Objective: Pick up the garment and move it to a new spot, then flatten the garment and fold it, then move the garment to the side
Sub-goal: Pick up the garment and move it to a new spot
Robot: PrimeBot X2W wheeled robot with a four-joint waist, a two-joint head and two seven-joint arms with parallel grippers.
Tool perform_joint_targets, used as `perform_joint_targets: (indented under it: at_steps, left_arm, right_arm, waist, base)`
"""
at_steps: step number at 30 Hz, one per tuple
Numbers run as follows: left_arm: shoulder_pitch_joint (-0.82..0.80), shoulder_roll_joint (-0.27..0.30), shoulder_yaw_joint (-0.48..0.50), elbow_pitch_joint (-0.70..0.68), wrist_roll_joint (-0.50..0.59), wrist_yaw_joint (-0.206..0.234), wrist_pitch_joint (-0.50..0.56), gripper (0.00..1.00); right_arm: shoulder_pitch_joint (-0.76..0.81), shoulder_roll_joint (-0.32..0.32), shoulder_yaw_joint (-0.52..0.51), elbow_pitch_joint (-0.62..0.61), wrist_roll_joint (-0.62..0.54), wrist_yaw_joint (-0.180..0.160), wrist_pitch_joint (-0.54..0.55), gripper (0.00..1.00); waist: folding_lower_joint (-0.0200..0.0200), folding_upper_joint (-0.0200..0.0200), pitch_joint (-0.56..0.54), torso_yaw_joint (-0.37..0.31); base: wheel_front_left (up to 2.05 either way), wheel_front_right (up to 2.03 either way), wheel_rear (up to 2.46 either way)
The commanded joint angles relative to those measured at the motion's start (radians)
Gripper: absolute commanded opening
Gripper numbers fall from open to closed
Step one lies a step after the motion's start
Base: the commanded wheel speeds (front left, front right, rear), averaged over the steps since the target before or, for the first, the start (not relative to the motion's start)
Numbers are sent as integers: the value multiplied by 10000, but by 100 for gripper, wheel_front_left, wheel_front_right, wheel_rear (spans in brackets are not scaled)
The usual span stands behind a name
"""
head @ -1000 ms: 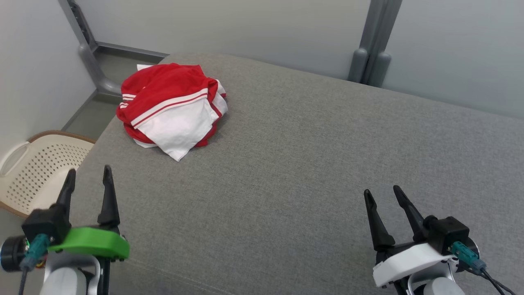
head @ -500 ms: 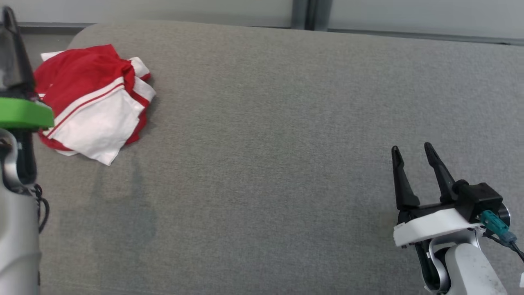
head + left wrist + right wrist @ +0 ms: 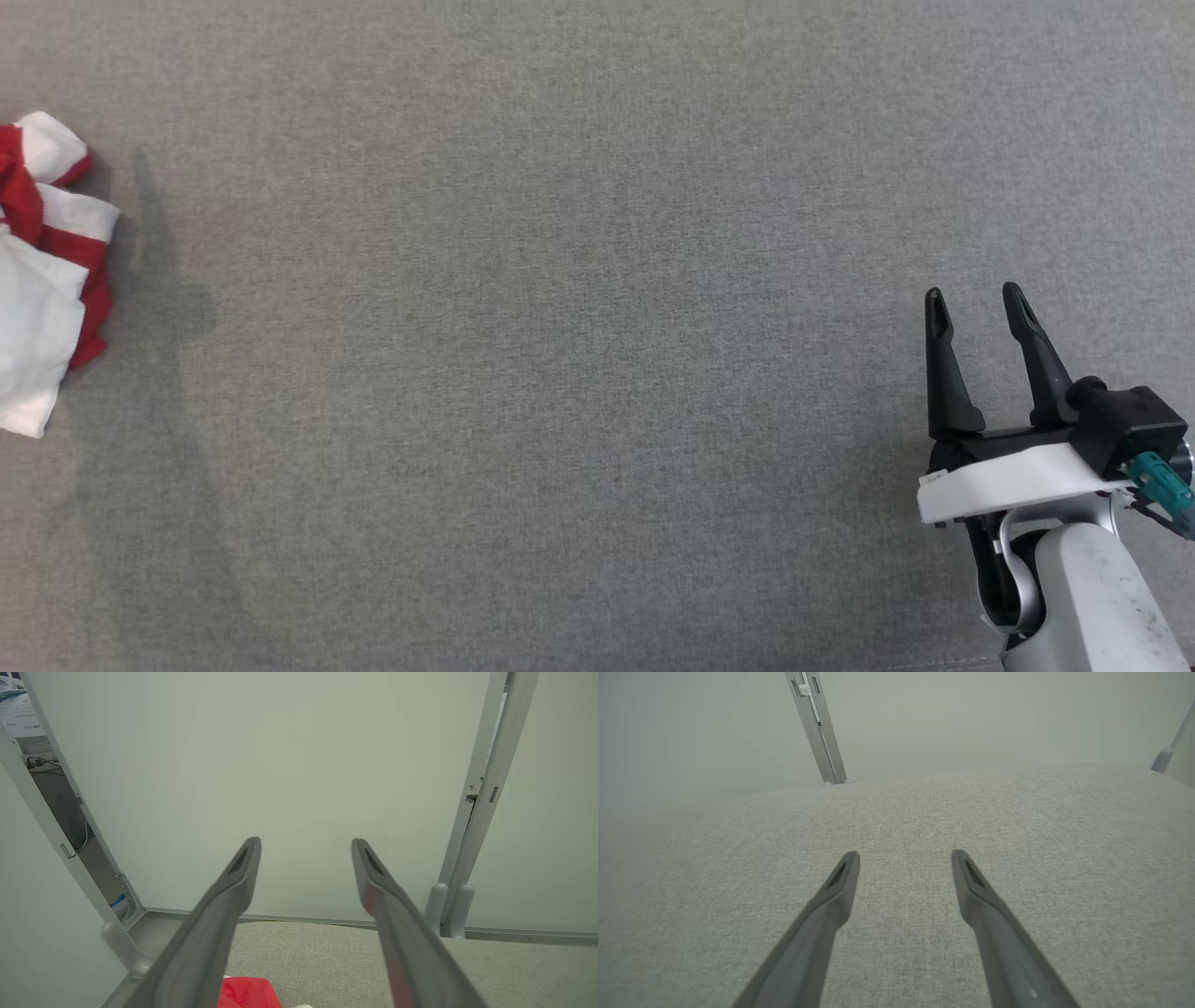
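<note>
The crumpled garment (image 3: 42, 280) lies at nine o'clock on the grey cushion (image 3: 560, 327); left tool (image 3: 306, 842) and right tool (image 3: 974, 297) both stand spread, empty. Pointing high, the left tool could close above the cloth.

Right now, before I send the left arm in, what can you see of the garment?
The garment is a crumpled heap of soft cloth, red with white panels, bunched, not flat. In the head view it lies at the far left, cut off by the edge, resting on the grey fabric surface. The left wrist view catches a red fold of it at the bottom edge, below the left gripper, whose open fingers hold nothing.
</note>
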Motion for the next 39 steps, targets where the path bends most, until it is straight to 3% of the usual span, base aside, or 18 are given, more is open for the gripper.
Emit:
perform_joint_targets:
  at_steps: [1,13,22,23,24,25,30,39]
  left_arm:
    - [-112,140,16,293,-20,56,217,100]
    - [491,483,32,2500,-406,545,2941,100]
    - [1103,132,105,2801,-823,616,3753,100]
    - [1176,131,107,2864,-857,600,3746,91]
    - [1215,97,140,2874,-906,592,3640,54]
    - [1265,52,164,2892,-947,609,3526,0]
    - [1330,14,171,2985,-988,549,2985,0]
    - [873,61,140,2364,-755,444,940,0]
  right_arm:
    - [-178,-34,-46,-53,-34,-3,-70,100]
    - [-60,-20,-11,-177,-104,-3,-70,100]
    - [-10,-8,125,-157,-58,-3,-71,100]
    - [-33,-19,144,-147,-39,-3,-71,100]
    - [-44,-21,157,-148,-33,-3,-71,100]
    - [-41,-20,162,-157,-44,-3,-71,100]
    - [14,-56,130,-122,-26,-3,-72,100]
    - [131,-72,206,-79,-41,-3,-71,100]
  waist:
    - [-2,0,611,-577]
    - [-2,0,355,-360]
    - [-2,0,293,-332]
    - [-2,0,290,-351]
    - [-2,0,284,-364]
    - [-2,0,270,-372]
    - [-2,0,169,-333]
    - [-2,0,-259,-114]
  base:
    - [0,0,0]
    - [0,0,0]
    - [0,0,0]
    - [0,0,0]
    - [0,0,0]
    - [0,0,0]
    - [0,0,0]
    - [0,0,0]
